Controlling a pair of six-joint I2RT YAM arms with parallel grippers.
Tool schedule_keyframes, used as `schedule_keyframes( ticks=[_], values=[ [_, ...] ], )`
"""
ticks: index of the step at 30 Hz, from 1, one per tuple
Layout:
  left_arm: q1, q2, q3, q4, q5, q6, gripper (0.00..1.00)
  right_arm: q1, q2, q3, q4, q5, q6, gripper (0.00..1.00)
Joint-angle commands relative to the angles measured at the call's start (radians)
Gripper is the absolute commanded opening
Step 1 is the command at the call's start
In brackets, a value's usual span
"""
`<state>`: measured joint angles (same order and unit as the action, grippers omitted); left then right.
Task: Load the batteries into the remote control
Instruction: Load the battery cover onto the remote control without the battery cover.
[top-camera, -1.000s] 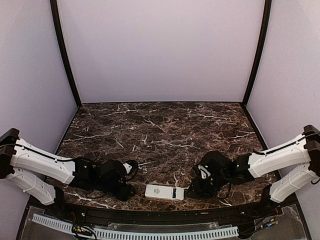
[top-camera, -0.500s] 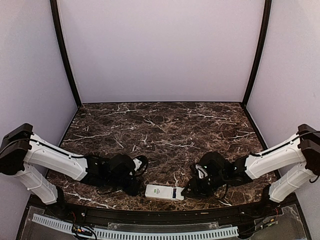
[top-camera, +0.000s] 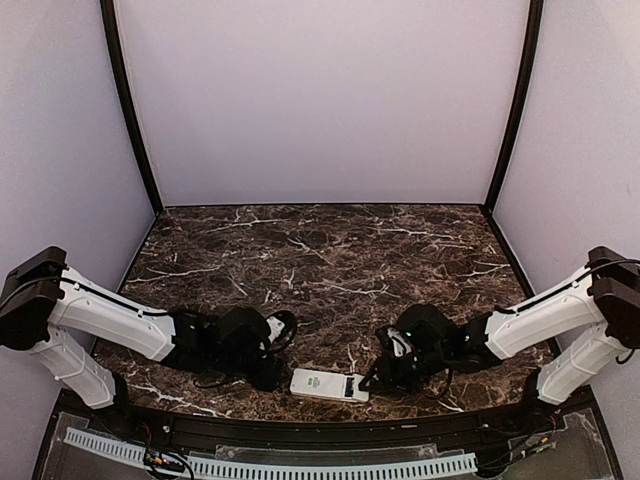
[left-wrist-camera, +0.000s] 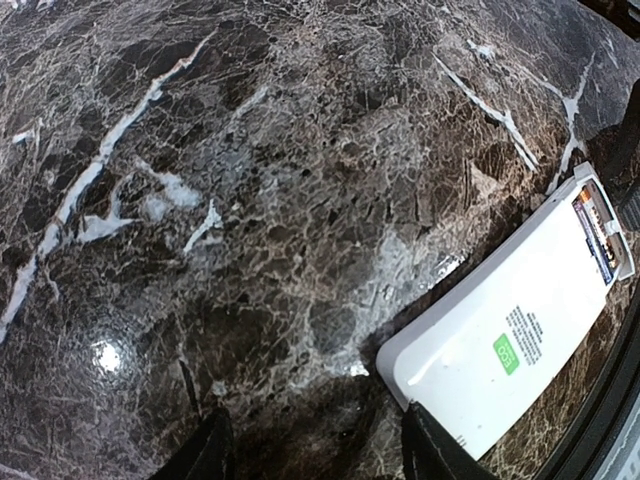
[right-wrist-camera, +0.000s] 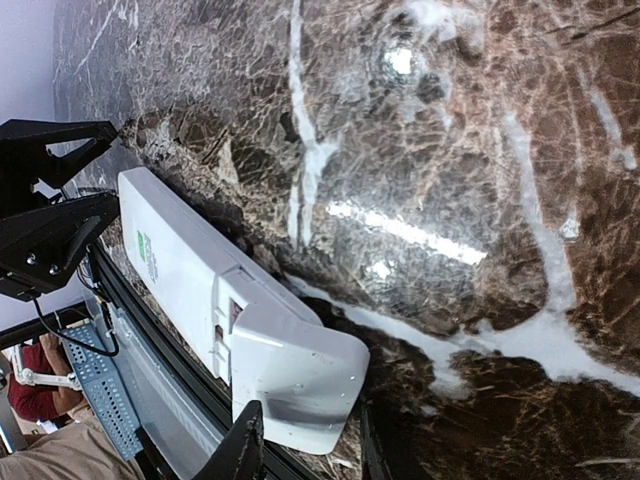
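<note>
The white remote control (top-camera: 322, 384) lies back up near the table's front edge, with a green sticker on it. It also shows in the left wrist view (left-wrist-camera: 510, 345) and the right wrist view (right-wrist-camera: 175, 260). Its right end holds the batteries (left-wrist-camera: 597, 226), a dark strip in the top view (top-camera: 348, 386). My left gripper (left-wrist-camera: 320, 455) is open at the remote's left end, with one fingertip (left-wrist-camera: 432, 452) against its corner. My right gripper (right-wrist-camera: 305, 445) is closing on the white cover plate (right-wrist-camera: 295, 375), which rests tilted on the remote's battery end.
The dark marble table (top-camera: 320, 260) ends in a black front rail (top-camera: 300, 420) just in front of the remote. A white slotted cable duct (top-camera: 270, 465) runs below it. Purple walls close the back and sides.
My left gripper has moved right, up to the remote's left end. My right gripper has shifted slightly left against the remote's right end. The remote has stayed in place.
</note>
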<state>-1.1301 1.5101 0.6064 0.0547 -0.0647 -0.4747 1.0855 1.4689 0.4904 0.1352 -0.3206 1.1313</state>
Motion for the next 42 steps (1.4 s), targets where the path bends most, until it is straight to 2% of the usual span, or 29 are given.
schedule_keyframes(
  ticks=[1,16,23,34,37,42],
  values=[
    [-0.001,-0.004,-0.03,-0.035,0.059,0.002,0.56,0.007,0.003,0.008,0.003,0.002,0.005,0.3],
    [0.0,-0.067,-0.063,-0.038,0.062,-0.008,0.56,0.016,-0.041,0.055,-0.076,0.02,0.018,0.29],
    [-0.001,-0.07,-0.067,-0.024,0.104,-0.013,0.56,0.025,0.0,0.087,-0.097,0.014,0.027,0.28],
    [-0.001,-0.068,-0.068,-0.027,0.092,-0.002,0.56,0.026,-0.057,0.168,-0.352,0.098,-0.01,0.26],
    [-0.001,-0.065,-0.069,-0.027,0.091,0.001,0.56,0.026,-0.045,0.161,-0.38,0.107,0.002,0.33],
    [0.0,-0.056,-0.066,-0.028,0.091,0.001,0.56,0.026,0.004,0.156,-0.347,0.084,0.003,0.36]
  ],
)
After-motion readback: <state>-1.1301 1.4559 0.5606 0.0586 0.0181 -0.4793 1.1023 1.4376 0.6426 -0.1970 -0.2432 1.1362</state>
